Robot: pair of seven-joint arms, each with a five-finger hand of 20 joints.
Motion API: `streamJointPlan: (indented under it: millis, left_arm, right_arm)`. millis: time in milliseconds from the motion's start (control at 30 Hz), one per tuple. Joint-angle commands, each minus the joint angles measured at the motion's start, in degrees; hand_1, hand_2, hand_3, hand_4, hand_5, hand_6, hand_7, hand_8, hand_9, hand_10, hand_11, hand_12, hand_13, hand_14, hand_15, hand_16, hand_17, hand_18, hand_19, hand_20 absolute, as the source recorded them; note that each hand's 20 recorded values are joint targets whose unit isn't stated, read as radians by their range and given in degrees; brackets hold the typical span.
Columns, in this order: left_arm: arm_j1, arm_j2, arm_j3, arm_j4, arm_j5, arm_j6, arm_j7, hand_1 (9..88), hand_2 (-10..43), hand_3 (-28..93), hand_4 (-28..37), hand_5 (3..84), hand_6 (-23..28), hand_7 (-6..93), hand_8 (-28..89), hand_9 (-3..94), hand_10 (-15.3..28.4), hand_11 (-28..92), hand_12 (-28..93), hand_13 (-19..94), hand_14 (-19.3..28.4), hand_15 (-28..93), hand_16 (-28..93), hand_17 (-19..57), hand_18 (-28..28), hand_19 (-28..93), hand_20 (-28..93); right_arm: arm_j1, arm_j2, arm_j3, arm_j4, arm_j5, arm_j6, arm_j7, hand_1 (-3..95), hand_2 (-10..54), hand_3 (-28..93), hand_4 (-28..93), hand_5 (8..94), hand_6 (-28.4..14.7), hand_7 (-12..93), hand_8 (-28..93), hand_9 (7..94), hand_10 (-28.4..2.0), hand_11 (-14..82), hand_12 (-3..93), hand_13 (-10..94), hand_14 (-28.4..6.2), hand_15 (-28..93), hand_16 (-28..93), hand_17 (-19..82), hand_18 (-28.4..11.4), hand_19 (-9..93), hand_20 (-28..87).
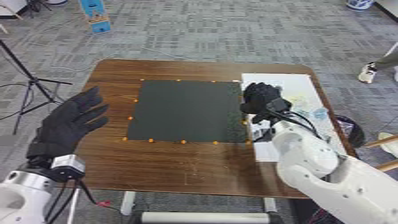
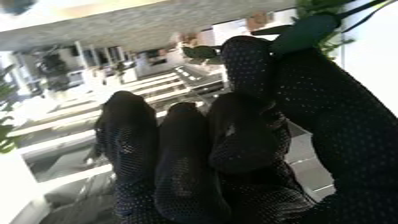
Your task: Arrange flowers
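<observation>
A finger and the thumb of the right hand [image 1: 260, 97] pinch a green leafy stem [image 2: 306, 34], the remaining fingers bent in toward the palm. The wrist view shows dark green leaves poking out past the grip; in the head view the same hand is over the white sheet [image 1: 268, 153], close by the right edge of the dark square mat [image 1: 182, 112]. The sheet runs along the worktop's [image 1: 169, 172] right edge, and the right forearm crosses it from the near right corner. Orange dots [image 1: 184, 141] line the mat's borders. From its near edge, a broad band of brown wood reaches to the worktop's near edge, with narrower bands at the far and left sides. The left hand [image 1: 69, 117], fingers open and straight, straddles the worktop's left edge, well apart from the stem.
</observation>
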Motion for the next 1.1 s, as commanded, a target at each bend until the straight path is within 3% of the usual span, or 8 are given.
streamJointPlan:
  millis: [33, 300, 333, 567, 667, 700, 800, 1100]
  left_arm:
    - [-2.56, 3.34, -0.75, 0.49, -0.48, 0.21, -0.79, 24.9, -6.9, 70, -28.2, 28.7, 2.4, 19.0, -10, 26.2, 11.0, 18, 16, 22, 13.9, 25, 2, -9.8, 21.9, 44, 8]
    - [-5.2, 5.8, 0.39, 0.93, -0.24, -0.31, -0.24, 24.9, -7.0, 70, -28.2, 28.9, 2.4, 19.0, -10, 26.3, 11.1, 18, 16, 23, 13.9, 25, 2, -9.9, 22.0, 44, 8]
    - [-6.27, 6.37, 1.09, 1.48, -0.28, -0.17, -0.17, 25.0, -7.0, 70, -28.2, 29.0, 2.4, 19.1, -10, 26.3, 11.1, 18, 16, 22, 13.9, 25, 2, -9.9, 22.0, 44, 8]
    - [-8.82, 8.0, 1.8, 2.25, -0.25, -0.52, 0.29, 25.0, -7.0, 70, -28.2, 29.1, 2.4, 19.1, -10, 26.5, 11.2, 18, 16, 23, 14.0, 25, 2, -9.8, 22.1, 44, 8]
    - [-11.55, 8.92, 3.85, 3.36, -0.25, -1.11, 0.04, 24.9, -7.1, 70, -28.2, 29.6, 2.6, 19.3, -10, 27.6, 11.6, 21, 18, 23, 14.2, 27, 2, -9.3, 22.3, 45, 9]
    - [-11.23, 8.93, 3.5, 2.96, -0.22, -1.74, -0.03, 24.9, -7.1, 70, -28.2, 30.2, 2.9, 19.7, -9, 28.5, 12.1, 23, 18, 23, 14.2, 27, 2, -9.2, 22.3, 45, 9]
    - [-12.7, 9.56, 4.68, 3.37, -0.37, -2.19, -0.1, 24.9, -7.0, 70, -28.2, 30.7, 3.0, 20.4, -9, 29.2, 12.5, 25, 19, 24, 14.4, 28, 2, -9.1, 22.4, 45, 9]
    - [-20.3, 11.23, 10.79, 6.31, -0.78, -3.54, -0.72, 25.1, -7.0, 70, -28.2, 30.7, 2.9, 20.7, -10, 29.1, 12.4, 25, 18, 24, 14.5, 29, 1, -9.2, 22.6, 45, 9]
  right_arm:
    - [15.27, -16.4, -9.39, 9.99, 4.43, -0.58, -1.18, 39.6, -9.5, 83, -6, 71.4, -1.0, 57, 29, 84.6, -6.4, 70.4, 47.9, 83, -6.5, 88, 48, 54, -21.8, 93, 73]
    - [20.7, -25.32, -15.44, 17.14, 4.71, -2.32, 2.24, 39.7, -9.5, 83, -6, 71.8, -1.0, 57, 29, 84.8, -6.2, 70.2, 47.9, 83, -6.5, 88, 48, 55, -22.0, 93, 73]
    - [20.56, -26.53, -15.24, 18.32, 4.52, -3.22, 2.38, 39.8, -9.5, 83, -6, 71.8, -1.0, 57, 29, 84.9, -6.2, 70.2, 47.9, 83, -6.5, 88, 48, 55, -22.0, 93, 73]
    - [16.59, -33.02, -14.17, 22.37, 2.24, -5.1, 3.75, 39.7, -9.5, 82, -5, 72.0, -1.0, 57, 29, 85.1, -6.1, 69.9, 48.0, 83, -6.3, 88, 48, 55, -21.9, 93, 73]
    - [15.01, -34.68, -14.07, 23.9, 1.62, -5.43, 4.77, 39.7, -9.5, 82, -5, 72.2, -1.0, 56, 29, 85.2, -6.1, 69.9, 48.0, 83, -6.3, 88, 48, 55, -21.9, 93, 73]
    - [14.71, -34.65, -14.77, 23.33, 1.52, -4.99, 5.9, 39.7, -9.5, 82, -6, 72.3, -1.0, 56, 29, 85.2, -6.1, 69.9, 48.0, 83, -6.4, 88, 48, 55, -21.9, 93, 73]
    - [13.38, -35.41, -15.76, 23.21, 0.93, -4.62, 7.56, 39.7, -9.5, 82, -6, 72.4, -1.1, 56, 29, 85.2, -6.1, 69.8, 48.0, 83, -6.4, 88, 48, 55, -22.0, 93, 73]
    - [12.91, -38.61, -18.31, 27.92, 0.59, -1.65, 9.35, 39.9, -9.5, 82, -6, 72.5, -1.1, 56, 29, 85.4, -6.0, 69.6, 48.2, 84, -6.3, 88, 49, 55, -21.9, 93, 73]
